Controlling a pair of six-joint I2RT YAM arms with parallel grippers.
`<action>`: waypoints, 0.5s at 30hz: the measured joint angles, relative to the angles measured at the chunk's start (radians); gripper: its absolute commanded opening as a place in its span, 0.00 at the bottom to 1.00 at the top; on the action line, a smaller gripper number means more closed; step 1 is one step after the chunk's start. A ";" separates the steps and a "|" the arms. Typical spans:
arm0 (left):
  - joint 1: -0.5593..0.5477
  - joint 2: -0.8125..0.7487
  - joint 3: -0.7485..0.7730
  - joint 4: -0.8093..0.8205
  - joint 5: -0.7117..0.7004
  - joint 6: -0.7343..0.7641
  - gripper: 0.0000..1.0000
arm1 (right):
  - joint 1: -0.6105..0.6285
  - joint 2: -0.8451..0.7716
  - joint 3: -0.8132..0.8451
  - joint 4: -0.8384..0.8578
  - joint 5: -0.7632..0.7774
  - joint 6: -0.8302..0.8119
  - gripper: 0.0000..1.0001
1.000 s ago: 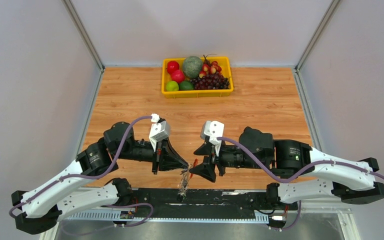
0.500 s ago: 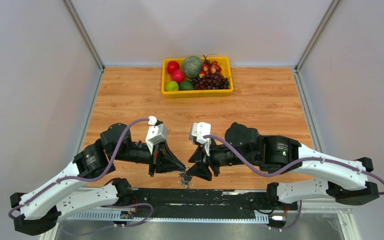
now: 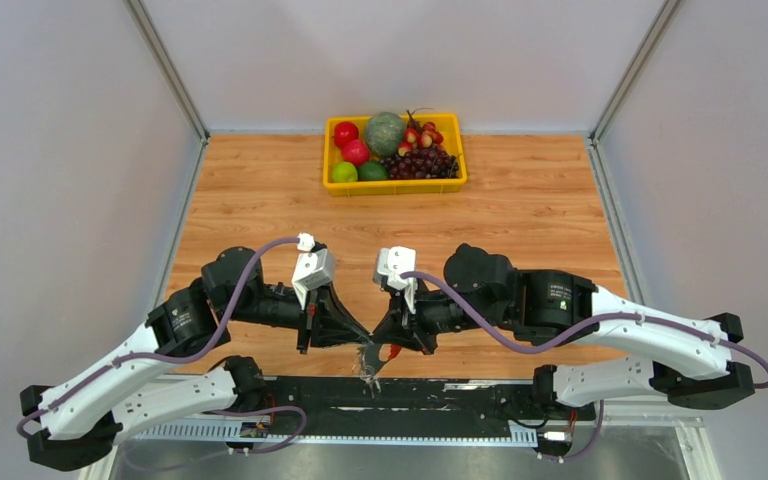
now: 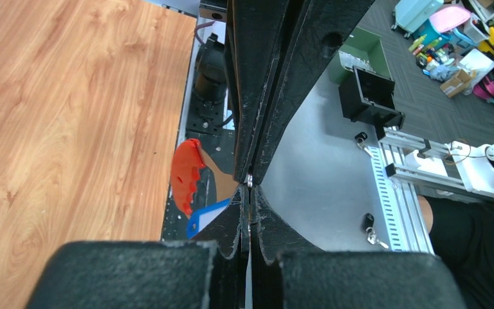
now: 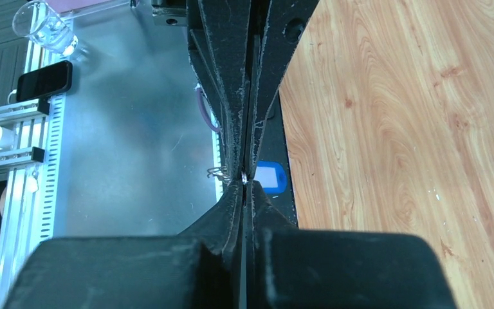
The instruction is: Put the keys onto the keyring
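Note:
My two grippers meet tip to tip over the table's near edge. The left gripper [image 3: 365,340] [image 4: 249,193] is shut, and a sliver of silver keyring [image 4: 249,182] shows at its tips. From the opposite side the right gripper [image 3: 382,343] [image 5: 245,185] is shut on the same bit of keyring [image 5: 244,178]. The grey feathery charm [image 3: 368,368] dangles below them. A red-headed key [image 3: 392,352] [image 4: 185,172] and a blue key [image 4: 204,217] [image 5: 270,177] tag hang beside the tips. How they sit on the ring is hidden.
A yellow basket [image 3: 395,187] of fruit stands at the far middle of the wooden table. The black mounting rail [image 3: 440,390] runs along the near edge, right under the grippers.
The right gripper moved left up to the left gripper's tips and went from open to shut. The left arm shifted slightly left and stayed shut.

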 measured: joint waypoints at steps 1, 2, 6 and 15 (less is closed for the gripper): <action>0.000 0.000 0.000 0.000 0.001 0.000 0.00 | 0.000 0.000 0.000 -0.001 -0.002 0.000 0.00; 0.000 0.000 0.000 -0.001 0.001 0.001 0.00 | 0.000 0.000 0.000 0.000 -0.005 0.000 0.00; 0.000 -0.001 0.000 -0.001 0.000 0.001 0.00 | 0.000 0.000 0.000 0.000 -0.010 -0.001 0.00; 0.001 -0.055 -0.014 0.051 -0.035 -0.004 0.45 | -0.001 -0.069 -0.054 0.042 0.004 -0.001 0.00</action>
